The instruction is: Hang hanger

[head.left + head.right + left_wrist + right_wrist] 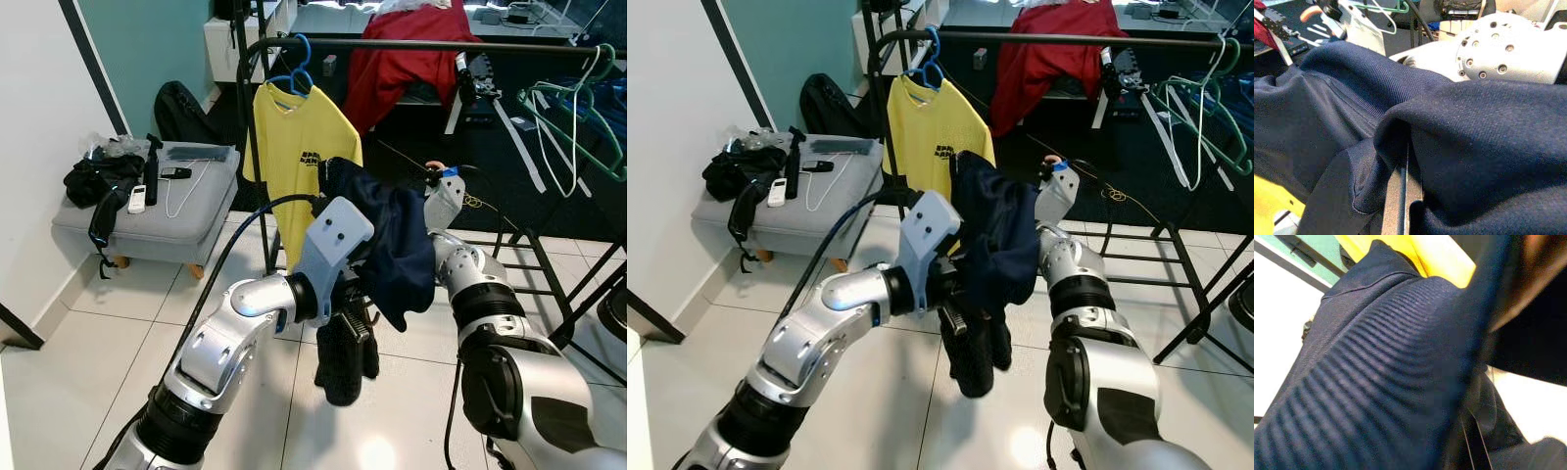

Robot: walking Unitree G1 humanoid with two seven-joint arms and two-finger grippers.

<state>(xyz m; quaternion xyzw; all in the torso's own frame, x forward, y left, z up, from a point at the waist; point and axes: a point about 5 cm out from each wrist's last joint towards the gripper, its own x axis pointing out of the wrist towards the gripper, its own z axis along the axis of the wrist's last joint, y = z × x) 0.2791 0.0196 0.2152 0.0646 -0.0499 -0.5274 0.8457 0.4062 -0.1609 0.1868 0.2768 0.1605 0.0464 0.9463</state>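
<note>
Nearest the camera: both silver arms are raised in front of the robot, meeting at a navy garment (392, 235) bunched between them. It hangs with its long axis roughly vertical, collar end uppermost near the right wrist, lower folds trailing down toward the tiled floor (118, 352). A hanger's peach hook sticks up out of it at the right gripper's tip.

Left gripper (345, 318): at the left side of the garment, around mid-height, wrist bent inward. In the left wrist view both fingers show side by side, running into the navy cloth. Cannot tell whether the fingers are apart or clamped.

Right gripper (431, 176): at the garment's upper right edge, forearm pointing up and away from the robot. The right wrist view is filled with ribbed navy fabric close to the lens; fingers not distinguishable, state cannot be told.

Behind the garment: a black clothes rail (431, 45) runs horizontally across the view, left to right. A yellow T-shirt (299, 147) hangs from it on a blue hanger (294, 73), near the left upright. A red garment (402, 59) lies on furniture behind the rail. Green and white wire hangers (573, 122) hang at the right end of the rail.

Left side, by the white wall: a grey ottoman (147, 220) carrying dark clothing, a white remote and a cable. Beyond it, a black bag (181, 113) on the floor against the teal wall.
</note>
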